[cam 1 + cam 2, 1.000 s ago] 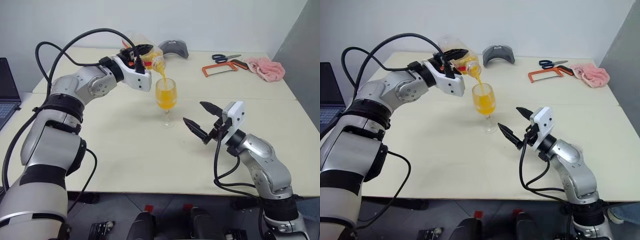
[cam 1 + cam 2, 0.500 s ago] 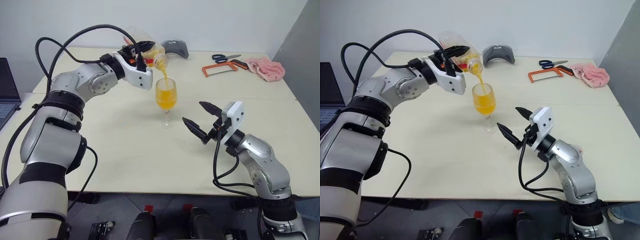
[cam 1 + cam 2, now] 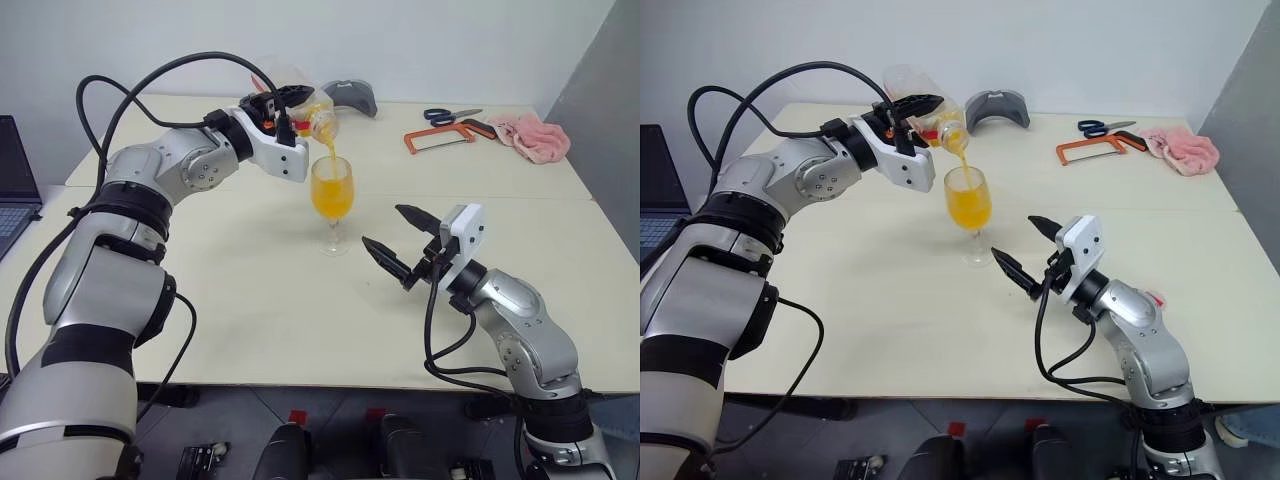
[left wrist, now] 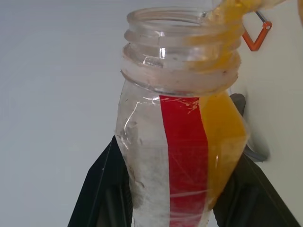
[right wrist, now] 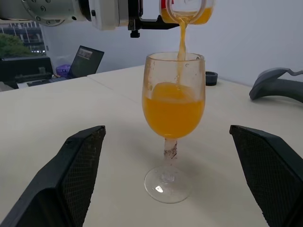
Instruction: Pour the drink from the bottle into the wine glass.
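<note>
Head views, step: pouring is under way. The left gripper (image 3: pixel 283 100), clamped on the bottle (image 3: pixel 300 108), holds it tipped with its mouth just above the wine glass (image 3: pixel 332 200), and a thin stream of the drink (image 3: pixel 331 196) falls into the bowl.
Head views, place: the glass stands upright on its foot around the middle of the desk (image 3: pixel 250 300), well in from every edge; the bottle hangs in the air over it, toward the far edge.
Head views, right arm: the right gripper (image 3: pixel 1023 254) hovers near the glass on its right side, its fingers spread wide and holding nothing.
Left wrist view: the bottle (image 4: pixel 182 142) sits between the two black fingers (image 4: pixel 102 189), cap off, with only a little drink left along one side and running out at the neck.
Right wrist view: the wine glass (image 5: pixel 173 118) stands between the spread fingers (image 5: pixel 71 179), apart from both, the drink filling much of the bowl.
Next move, judged: little is left, so the bottle wants tilting slightly further while its mouth stays over the rim, then righting without knocking the glass.
Far right corner: a pink cloth (image 3: pixel 535 135), scissors (image 3: pixel 445 115) and an orange-framed saw (image 3: pixel 440 138) lie well clear.
</note>
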